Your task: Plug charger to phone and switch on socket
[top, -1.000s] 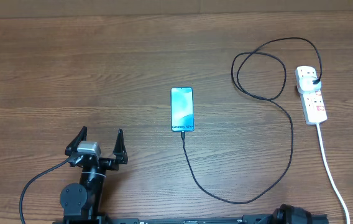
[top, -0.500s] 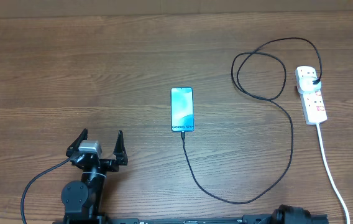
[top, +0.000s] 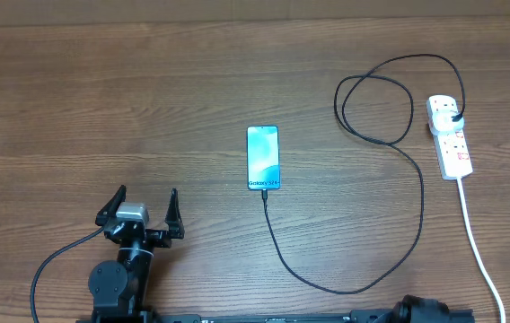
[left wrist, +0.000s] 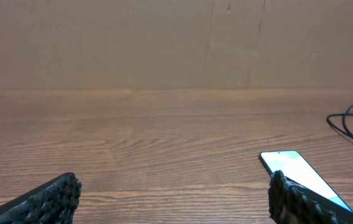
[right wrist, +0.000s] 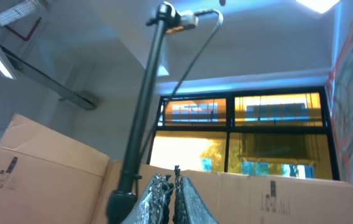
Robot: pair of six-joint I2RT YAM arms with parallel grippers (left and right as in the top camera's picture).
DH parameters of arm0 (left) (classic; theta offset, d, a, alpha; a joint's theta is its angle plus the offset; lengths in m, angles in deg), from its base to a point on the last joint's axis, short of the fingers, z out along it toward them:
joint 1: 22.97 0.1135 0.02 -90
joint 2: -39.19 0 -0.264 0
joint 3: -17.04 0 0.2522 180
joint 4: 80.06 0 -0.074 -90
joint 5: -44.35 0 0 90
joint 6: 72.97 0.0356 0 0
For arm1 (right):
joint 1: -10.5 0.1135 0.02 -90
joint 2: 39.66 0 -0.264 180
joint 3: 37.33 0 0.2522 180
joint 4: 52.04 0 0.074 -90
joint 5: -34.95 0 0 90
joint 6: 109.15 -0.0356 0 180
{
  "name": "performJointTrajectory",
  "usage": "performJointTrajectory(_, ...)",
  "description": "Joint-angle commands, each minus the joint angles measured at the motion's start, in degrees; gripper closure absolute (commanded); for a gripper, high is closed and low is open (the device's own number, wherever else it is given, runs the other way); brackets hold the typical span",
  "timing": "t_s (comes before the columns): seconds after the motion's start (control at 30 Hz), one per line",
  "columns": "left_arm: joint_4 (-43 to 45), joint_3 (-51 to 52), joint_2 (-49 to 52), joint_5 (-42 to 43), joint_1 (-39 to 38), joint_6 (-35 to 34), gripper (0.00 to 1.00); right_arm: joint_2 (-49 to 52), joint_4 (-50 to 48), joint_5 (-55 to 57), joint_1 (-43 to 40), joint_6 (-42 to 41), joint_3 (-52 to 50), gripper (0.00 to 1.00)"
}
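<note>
**Phone**: lies flat at mid-counter, screen up, cyan-blue. The end nearer the robot reads "Galaxy S24+". Judged slim, rigid, with smooth glass likely to slip; best taken by the long edges.

**Charger**: thin black cable, looped on the right of the counter. Its connector tip touches the phone's near end; whether it is fully seated cannot be told. Its plug head sits in the second outlet from the far end of the socket. Judged light and limp, prone to drag; the hard tip is the place to hold.

**Socket**: white strip at the right edge, with red-marked switches and a thick white cord running toward the robot. Switch position cannot be told. Probably light enough to slide under a press, so any push should come straight down.

**Left tool**: fingers spread wide apart, empty, near-left of the phone and well apart from it.

**Right tool**: fingers pressed together on nothing, pointing up at the ceiling.

**Cardboard boxes**: printed marks too small to read.
</note>
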Motion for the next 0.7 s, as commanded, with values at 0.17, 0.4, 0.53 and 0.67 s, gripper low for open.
performJointTrajectory(0.17,-0.2,0.3,-0.3,-0.8,0.6,1.5,0.00,-4.2,0.1,1.0,2.1,0.2,-0.1,0.93)
performJointTrajectory(0.4,-0.2,0.3,-0.3,-0.8,0.6,1.5,0.00,-5.4,0.1,1.0,7.6,0.2,-0.1,0.93)
performJointTrajectory(0.53,-0.2,0.3,-0.3,-0.8,0.6,1.5,0.01,-5.4,0.2,1.0,10.9,0.2,-0.1,0.84)
performJointTrajectory(0.67,-0.2,0.3,-0.3,-0.8,0.6,1.5,0.01,-5.4,0.4,3.7,11.6,0.2,-0.1,0.60)
